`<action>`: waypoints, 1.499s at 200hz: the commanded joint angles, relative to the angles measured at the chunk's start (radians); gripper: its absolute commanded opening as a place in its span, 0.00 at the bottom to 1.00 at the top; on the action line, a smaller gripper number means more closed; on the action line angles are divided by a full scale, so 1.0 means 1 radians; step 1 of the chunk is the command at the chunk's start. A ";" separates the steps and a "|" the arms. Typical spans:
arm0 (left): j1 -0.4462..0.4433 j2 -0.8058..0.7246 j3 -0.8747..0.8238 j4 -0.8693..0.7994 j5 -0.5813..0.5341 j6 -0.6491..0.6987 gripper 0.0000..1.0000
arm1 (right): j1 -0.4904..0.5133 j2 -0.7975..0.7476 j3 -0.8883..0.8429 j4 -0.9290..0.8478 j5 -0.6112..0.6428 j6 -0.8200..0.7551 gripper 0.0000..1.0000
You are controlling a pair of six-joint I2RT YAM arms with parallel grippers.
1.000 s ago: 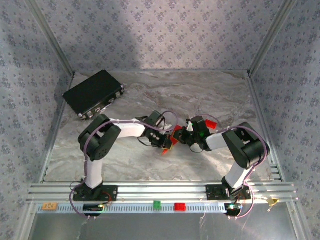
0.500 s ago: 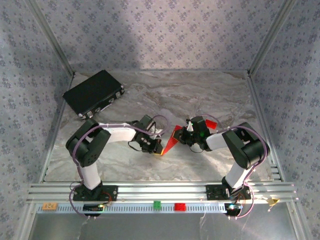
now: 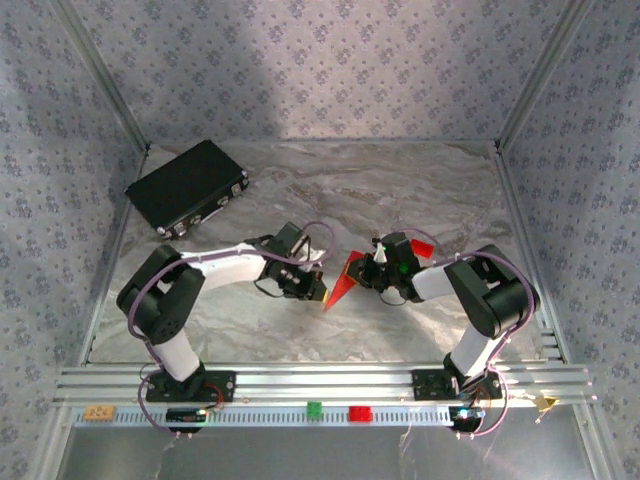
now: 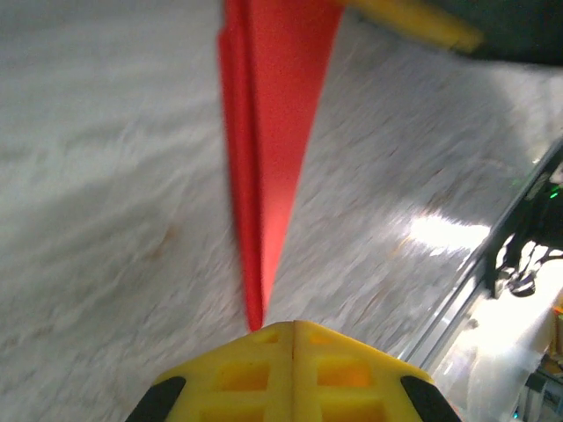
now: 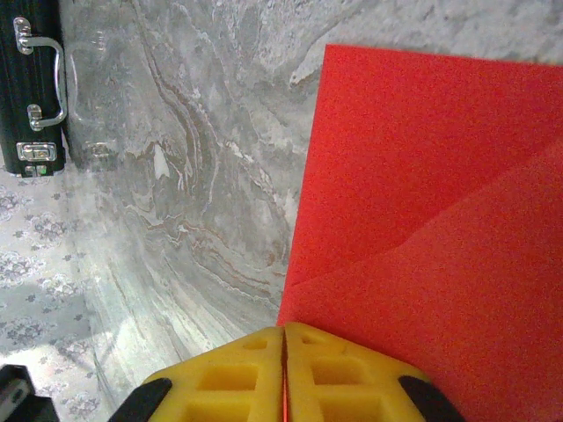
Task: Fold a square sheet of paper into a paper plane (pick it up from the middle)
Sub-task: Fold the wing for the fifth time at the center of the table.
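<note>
plane: the paper plane (image 3: 345, 280) rests on the table, held by my right gripper, well apart from the black box (image 3: 187, 187), on its near-right;
left gripper (image 4: 293, 327): shut and empty, just off the sharp tip;
right gripper (image 5: 284, 334): pinching the wide end;
change: I see the left arm drawn back toward the box's side; more red now shows

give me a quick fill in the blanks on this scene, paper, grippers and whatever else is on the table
1. The folded paper is ____ in colour.
2. The left gripper, shut and empty beside the paper's pointed tip, and the right gripper, shut on its wide end, both have ____ fingertips.
3. The black case lies at the far ____ corner of the table.

Missing words: red; yellow; left
</note>
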 commanded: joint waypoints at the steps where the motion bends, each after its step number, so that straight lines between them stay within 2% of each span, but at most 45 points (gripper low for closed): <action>1: -0.004 0.064 0.072 0.070 0.040 -0.024 0.02 | -0.014 0.029 -0.026 -0.161 0.084 -0.027 0.10; 44: -0.004 0.183 0.167 0.072 0.061 -0.032 0.04 | -0.011 0.026 -0.025 -0.156 0.084 -0.022 0.11; 105: -0.007 0.276 0.197 0.084 0.047 -0.029 0.09 | -0.006 0.016 -0.039 -0.145 0.087 -0.019 0.11; 137: -0.007 0.300 0.183 -0.015 -0.044 -0.010 0.00 | -0.010 0.006 -0.025 -0.130 0.066 -0.028 0.12; 201: -0.012 0.293 0.088 -0.007 -0.036 -0.005 0.00 | -0.034 -0.203 0.049 -0.354 0.114 -0.143 0.15; 221: -0.012 0.295 0.092 -0.009 -0.033 -0.003 0.00 | -0.024 -0.242 0.030 -0.350 0.122 -0.145 0.15; 300: -0.012 0.294 0.091 -0.005 -0.031 -0.006 0.00 | 0.051 -0.108 0.116 -0.295 0.098 -0.131 0.14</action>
